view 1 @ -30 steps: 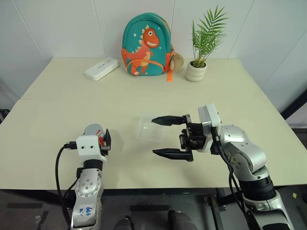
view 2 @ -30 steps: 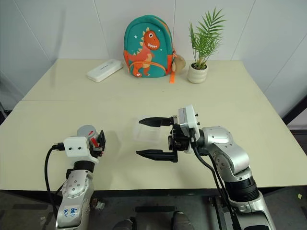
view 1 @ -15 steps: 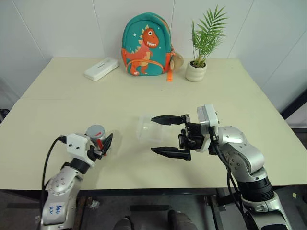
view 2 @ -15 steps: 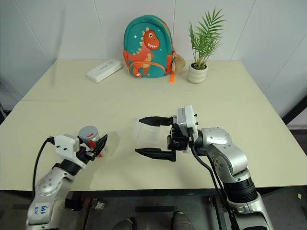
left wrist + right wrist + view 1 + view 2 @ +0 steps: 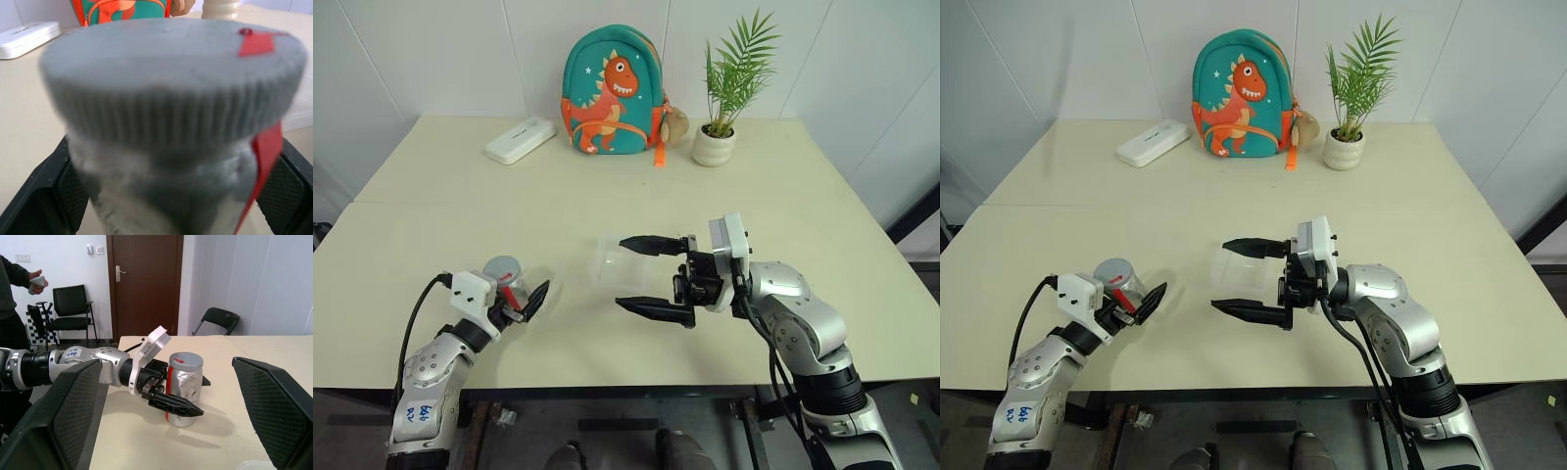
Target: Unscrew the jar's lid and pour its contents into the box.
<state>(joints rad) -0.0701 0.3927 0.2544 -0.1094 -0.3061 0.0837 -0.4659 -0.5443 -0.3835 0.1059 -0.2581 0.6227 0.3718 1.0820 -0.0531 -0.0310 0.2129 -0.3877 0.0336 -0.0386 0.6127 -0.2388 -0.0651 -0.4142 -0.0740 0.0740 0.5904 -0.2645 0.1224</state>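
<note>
The jar (image 5: 503, 281), silvery with a red stripe, stands upright near the table's front left. Its grey lid (image 5: 171, 63) with a small red mark sits on top. My left gripper (image 5: 515, 295) reaches around the jar from the left, open, one finger (image 5: 176, 405) spread clear of the jar's side. The contents are hidden inside the jar. The clear box (image 5: 1232, 270) rests at mid-table. My right gripper (image 5: 621, 271) hovers at the box, pointing left, wide open with nothing held.
A dinosaur backpack (image 5: 612, 93), a potted plant (image 5: 715, 145) and a white oblong case (image 5: 521, 140) line the table's far side. A person (image 5: 13, 279) with a controller and chairs (image 5: 73, 308) are beyond the table's left side.
My left arm swung its elbow out to the left and its fingers spread away from the jar, which stays standing on the table. The right gripper has kept its place.
</note>
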